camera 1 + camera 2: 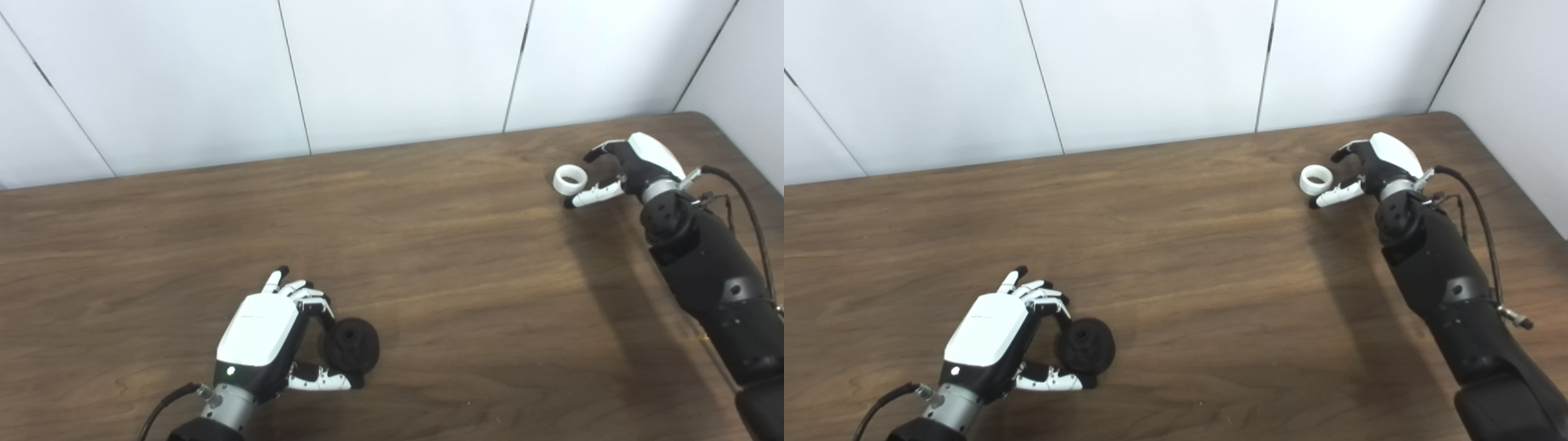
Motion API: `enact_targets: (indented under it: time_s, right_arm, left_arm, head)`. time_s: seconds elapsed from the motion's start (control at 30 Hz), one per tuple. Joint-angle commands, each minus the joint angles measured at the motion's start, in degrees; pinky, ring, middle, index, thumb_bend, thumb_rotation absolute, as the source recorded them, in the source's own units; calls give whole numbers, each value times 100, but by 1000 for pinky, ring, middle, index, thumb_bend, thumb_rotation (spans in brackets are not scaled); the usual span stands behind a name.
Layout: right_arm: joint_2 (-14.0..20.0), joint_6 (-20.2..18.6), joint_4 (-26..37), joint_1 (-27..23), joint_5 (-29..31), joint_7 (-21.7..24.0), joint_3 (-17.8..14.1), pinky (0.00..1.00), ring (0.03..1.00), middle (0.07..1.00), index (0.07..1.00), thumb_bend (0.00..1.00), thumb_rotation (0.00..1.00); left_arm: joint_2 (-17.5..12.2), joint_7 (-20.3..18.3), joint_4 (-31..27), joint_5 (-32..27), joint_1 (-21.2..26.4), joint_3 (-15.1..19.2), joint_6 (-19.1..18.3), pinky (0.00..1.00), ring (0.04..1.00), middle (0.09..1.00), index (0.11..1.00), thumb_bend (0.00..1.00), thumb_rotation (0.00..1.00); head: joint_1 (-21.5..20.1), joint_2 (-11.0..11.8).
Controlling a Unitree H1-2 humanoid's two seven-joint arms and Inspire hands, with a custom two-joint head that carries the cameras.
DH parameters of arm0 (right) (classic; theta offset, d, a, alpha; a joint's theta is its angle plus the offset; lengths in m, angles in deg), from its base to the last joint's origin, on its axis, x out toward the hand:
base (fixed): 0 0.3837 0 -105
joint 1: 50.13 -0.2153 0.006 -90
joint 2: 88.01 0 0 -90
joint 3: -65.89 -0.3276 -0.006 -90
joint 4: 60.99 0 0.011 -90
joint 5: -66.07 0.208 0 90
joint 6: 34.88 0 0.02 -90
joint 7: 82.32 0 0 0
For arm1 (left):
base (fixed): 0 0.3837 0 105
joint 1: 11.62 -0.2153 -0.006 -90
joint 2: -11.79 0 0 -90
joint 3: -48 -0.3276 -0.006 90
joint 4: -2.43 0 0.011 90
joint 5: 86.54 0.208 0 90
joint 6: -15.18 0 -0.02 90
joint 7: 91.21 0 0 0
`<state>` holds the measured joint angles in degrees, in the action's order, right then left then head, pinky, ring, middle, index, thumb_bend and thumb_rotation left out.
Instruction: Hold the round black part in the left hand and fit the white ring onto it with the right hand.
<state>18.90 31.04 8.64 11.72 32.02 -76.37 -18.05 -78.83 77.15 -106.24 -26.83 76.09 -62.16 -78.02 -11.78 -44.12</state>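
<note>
The round black part (351, 346) lies on the wooden table (429, 245) near the front left. My left hand (269, 334) is curled around it, with fingers (315, 303) on its upper left rim and the thumb (324, 381) along its lower edge. The part rests on the table. It also shows in the right eye view (1085, 345). The white ring (570, 179) lies flat on the table at the far right. My right hand (618, 168) is open just right of the ring, fingers above it and thumb (594, 195) below it, not touching.
The table's far edge meets a white panelled wall (398, 67). The table's right corner (704, 119) lies just behind my right hand. A black cable (744, 202) loops beside my right forearm.
</note>
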Motion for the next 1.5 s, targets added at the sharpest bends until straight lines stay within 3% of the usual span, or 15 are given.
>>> enact_targets:
  time_s: [0.0,1.0,1.27,1.47]
  right_arm:
    - [176,155,51,-318,-11,-210,-59,899,925,878,721,848,254]
    - [-8,-84,19,-421,134,-229,-26,758,838,825,693,840,235]
    - [-97,-265,133,-416,267,-104,-84,830,891,864,700,835,237]
    - [-147,-277,132,-424,219,-54,-90,821,888,863,697,837,236]
  left_arm:
    - [-175,-190,30,117,-100,9,-21,1000,850,736,483,525,55]
    - [-189,-244,35,65,-62,8,-2,1000,852,735,482,525,54]
    - [-181,-220,61,70,-54,-5,5,1000,851,732,482,524,54]
    - [-168,-255,71,81,-38,-7,-29,1000,856,734,482,525,54]
  head:
    - [-4,-6]
    - [13,-54]
    - [11,-54]
    - [13,-54]
